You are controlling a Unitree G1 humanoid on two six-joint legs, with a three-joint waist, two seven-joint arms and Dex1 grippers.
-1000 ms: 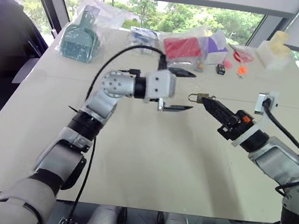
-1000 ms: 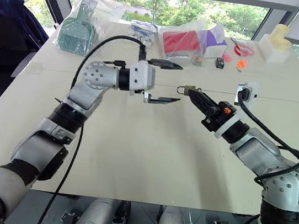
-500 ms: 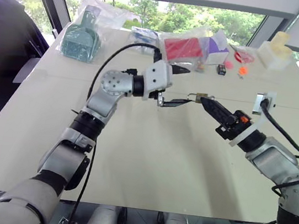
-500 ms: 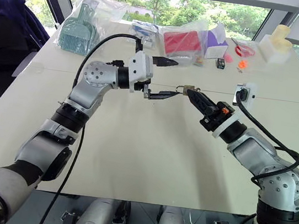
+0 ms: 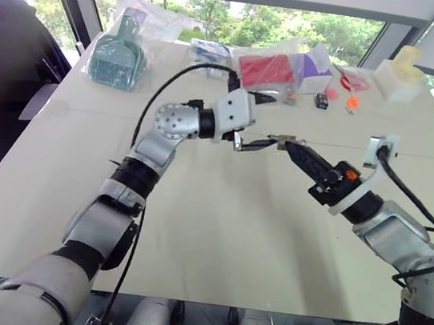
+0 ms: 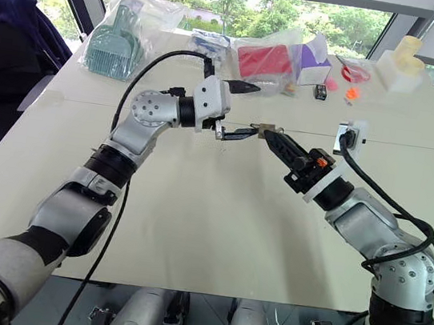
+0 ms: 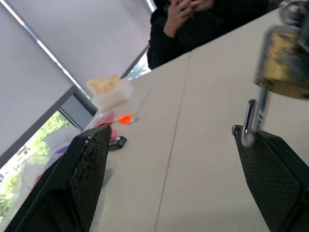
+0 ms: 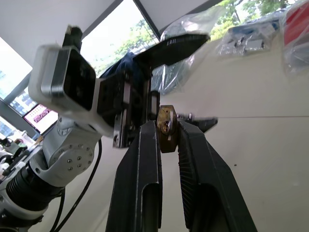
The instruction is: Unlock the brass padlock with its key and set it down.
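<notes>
Above the middle of the table (image 5: 215, 235), clear of its surface, the right gripper (image 5: 290, 148) holds the padlock (image 8: 167, 128) pinched between its two fingertips, the fingers (image 8: 137, 193) drawn narrow around the small brass body. In the right wrist view the padlock sits right at the tips, squeezed from both sides. The left gripper (image 5: 261, 120) points across toward it with its fingers spread wide, one finger (image 5: 262, 99) higher and farther back, the other (image 5: 254, 143) lower, its tip just beside the padlock. In the left wrist view the padlock (image 7: 282, 67) hangs close over one of the two left fingers (image 7: 275, 179), with its thin silvery shackle (image 7: 252, 123) reaching down to that finger's tip; whether they touch cannot be told. The other left finger (image 7: 89, 174) stands well apart from it. The key cannot be made out. At the far edge of the table lie a green scoop in a bag (image 5: 117, 55), a red packet (image 5: 264, 70), a purple box (image 5: 315, 70), a small black box (image 5: 320, 101) and a pale block (image 5: 399, 73). A person in dark clothes (image 7: 203, 24) sits beyond the table in the left wrist view.
</notes>
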